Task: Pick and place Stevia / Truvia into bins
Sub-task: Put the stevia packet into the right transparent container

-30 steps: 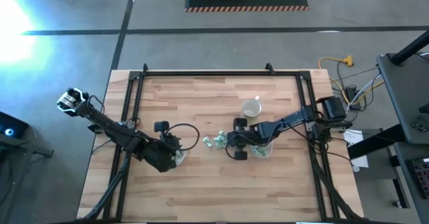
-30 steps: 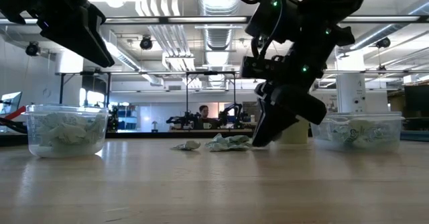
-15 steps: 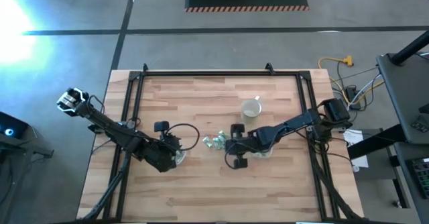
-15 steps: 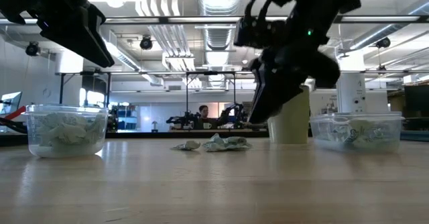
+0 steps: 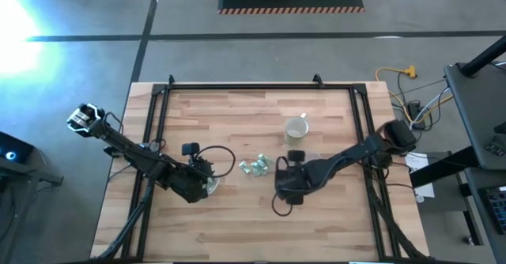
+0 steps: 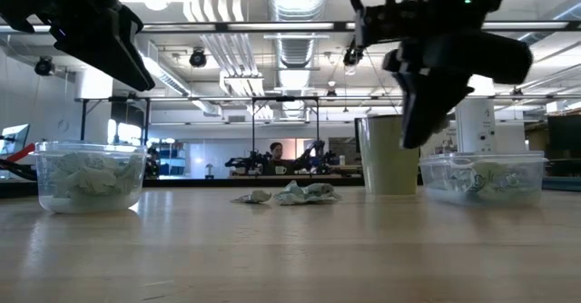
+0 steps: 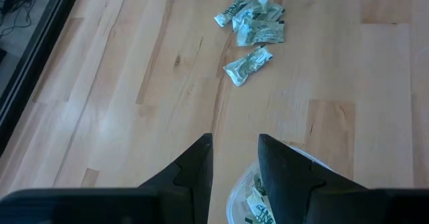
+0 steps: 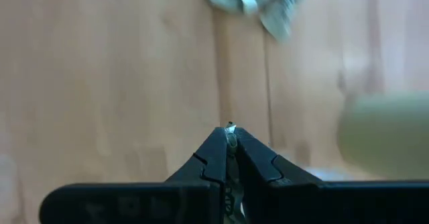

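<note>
Wooden counter (image 5: 237, 216) carries two clear bins, one mug and a small heap of packets. One round bin (image 6: 89, 176), full of packets, sits under the left gripper (image 7: 234, 158), whose fingers stand slightly apart with nothing between them. A rectangular bin (image 6: 483, 178), also holding packets, lies right of the middle, beside the cream mug (image 5: 296, 127). Raised above the counter near this bin, the right gripper (image 8: 229, 140) is closed on a thin packet (image 8: 230, 129), seen edge-on between the fingertips. About five loose packets (image 7: 251, 28) lie clustered mid-counter; one (image 7: 247, 65) lies slightly apart, its long axis slanted.
</note>
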Controlling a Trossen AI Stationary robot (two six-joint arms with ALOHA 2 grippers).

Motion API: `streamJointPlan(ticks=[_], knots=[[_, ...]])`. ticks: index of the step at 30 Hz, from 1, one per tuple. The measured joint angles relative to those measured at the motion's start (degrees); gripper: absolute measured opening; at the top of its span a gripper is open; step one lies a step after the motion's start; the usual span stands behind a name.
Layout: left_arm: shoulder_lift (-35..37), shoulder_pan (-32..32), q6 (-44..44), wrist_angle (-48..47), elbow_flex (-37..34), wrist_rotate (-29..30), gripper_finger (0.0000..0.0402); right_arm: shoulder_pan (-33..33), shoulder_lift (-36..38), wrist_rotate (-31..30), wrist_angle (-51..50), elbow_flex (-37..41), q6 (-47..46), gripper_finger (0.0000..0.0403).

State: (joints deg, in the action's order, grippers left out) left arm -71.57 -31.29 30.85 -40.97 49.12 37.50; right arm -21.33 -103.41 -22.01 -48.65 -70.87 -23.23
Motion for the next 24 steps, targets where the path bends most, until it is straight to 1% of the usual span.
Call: streamJointPlan(ticks=[4,12,15,20,24], knots=[[0.0,0.0,0.12,0.0,-0.01,0.0,0.0102,-1.73,0.76,-2.08,-6.34,0.19,-7.04,0.0013],[0.0,0.04,0.21,0.0,-0.02,0.0,0.0102,-3.21,1.78,-2.46,-15.91,0.62,-22.53,0.0013],[0.0,0.04,0.22,0.01,-0.02,0.0,0.0102,-3.19,1.77,-2.62,-16.08,1.27,-24.56,0.0013],[0.0,0.04,0.24,0.02,-0.02,0.02,0.0102,-3.19,1.74,-2.66,-15.24,2.7,-25.17,0.0013],[0.0,0.04,0.24,0.02,-0.02,0.02,0.0102,-3.19,1.72,-3.17,-15.33,3.47,-25.92,0.0031]])
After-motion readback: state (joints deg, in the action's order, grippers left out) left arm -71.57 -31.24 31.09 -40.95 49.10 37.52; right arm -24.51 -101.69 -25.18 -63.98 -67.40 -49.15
